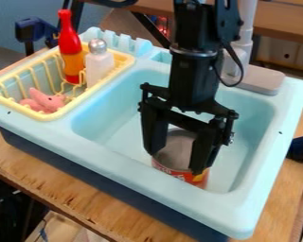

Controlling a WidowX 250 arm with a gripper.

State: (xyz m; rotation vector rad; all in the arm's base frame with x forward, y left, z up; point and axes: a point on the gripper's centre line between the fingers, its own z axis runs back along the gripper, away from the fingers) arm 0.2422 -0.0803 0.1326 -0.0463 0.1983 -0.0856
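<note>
Item: 1 gripper (pixel 176 160), centre, hangs straight down; its 2 fingers stand wide apart, 1 on each side of the can (pixel 181 150); contact is unclear. The can sits lower centre in the sink (pixel 255 205), upright, long axis vertical, grey end up. Upper left: 1 rack (pixel 43 116) holds 1 red bottle (pixel 70 47), 1 shaker (pixel 99 67), 1 pink toy (pixel 48 100).

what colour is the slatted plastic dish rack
The slatted plastic dish rack is pale yellow, best seen in the camera view.
</note>
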